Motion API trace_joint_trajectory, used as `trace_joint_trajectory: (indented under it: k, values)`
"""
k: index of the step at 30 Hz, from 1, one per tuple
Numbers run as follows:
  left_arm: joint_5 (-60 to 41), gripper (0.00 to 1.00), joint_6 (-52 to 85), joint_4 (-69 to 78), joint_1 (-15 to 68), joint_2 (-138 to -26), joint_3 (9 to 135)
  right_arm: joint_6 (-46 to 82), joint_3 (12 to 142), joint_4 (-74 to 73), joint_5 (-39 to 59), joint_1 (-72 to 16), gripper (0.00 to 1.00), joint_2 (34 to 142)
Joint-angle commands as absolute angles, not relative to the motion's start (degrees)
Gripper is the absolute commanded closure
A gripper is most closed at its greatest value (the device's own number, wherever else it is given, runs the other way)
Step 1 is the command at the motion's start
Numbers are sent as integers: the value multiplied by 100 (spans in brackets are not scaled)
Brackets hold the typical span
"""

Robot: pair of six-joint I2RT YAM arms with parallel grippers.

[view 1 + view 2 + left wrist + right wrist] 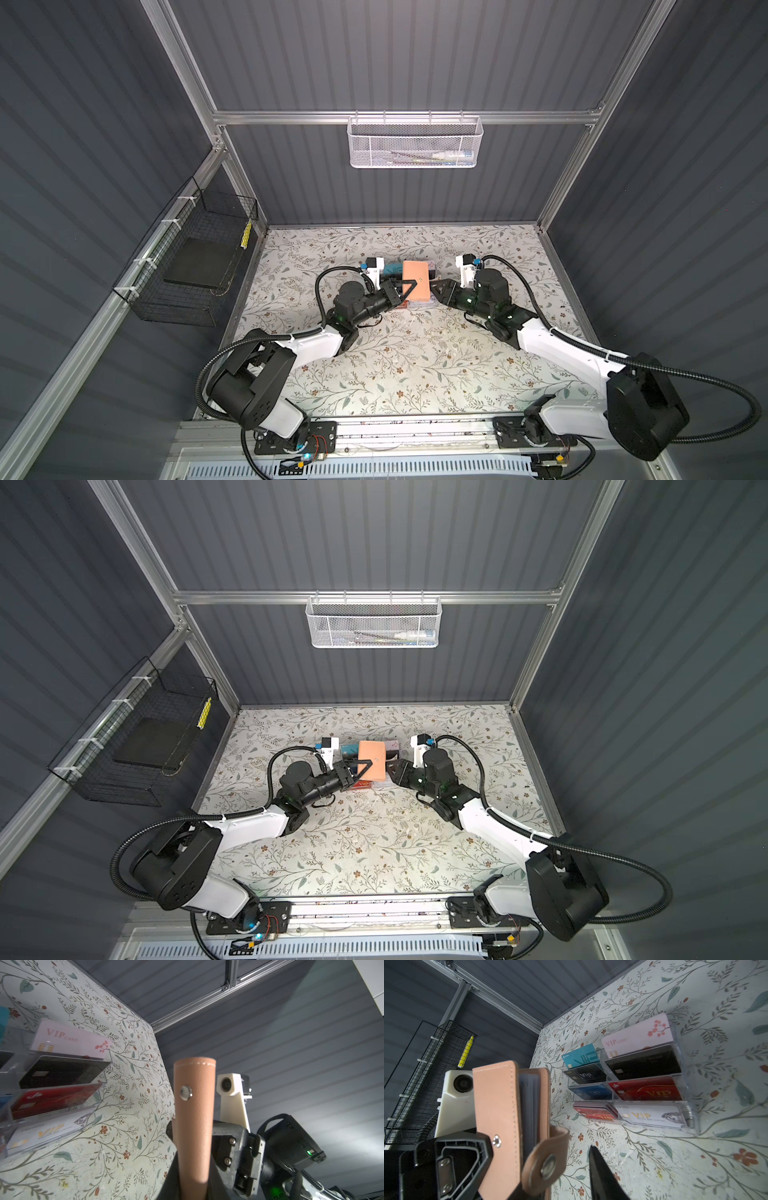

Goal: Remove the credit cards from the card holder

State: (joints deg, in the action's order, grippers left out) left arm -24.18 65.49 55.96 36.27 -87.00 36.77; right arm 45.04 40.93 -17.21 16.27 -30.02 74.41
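Clamping both covers of the card holder, the left gripper holds it raised off the table, presumably presenting its grey pages rightward. The right gripper, jaws apart and empty, hovers just right of the dangling snap strap. Beyond, credit cards stand in the acrylic rack.

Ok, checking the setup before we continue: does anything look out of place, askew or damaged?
The slim tan leather-like card holder is pinched on edge in the left pincer, not lying flat; its snap strap hangs undone and the covers gape slightly. Nothing looks spilled or damaged.
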Motion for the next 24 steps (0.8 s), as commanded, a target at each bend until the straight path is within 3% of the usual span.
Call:
trace_joint_trajectory:
  k: [1,17,24]
  values:
    - [-2725,100,6687,6296,3605,-8780,3629,4643,4166,-2028,1818,-2907,65,7579]
    - [-3161,100,6972,7036,3538,-9254,3811,4884,3872,-3405,2871,-2797,65,7646]
    - [-3322,100,7198,7345,3537,-9488,3990,4986,3906,-3740,3176,-2788,74,7730]
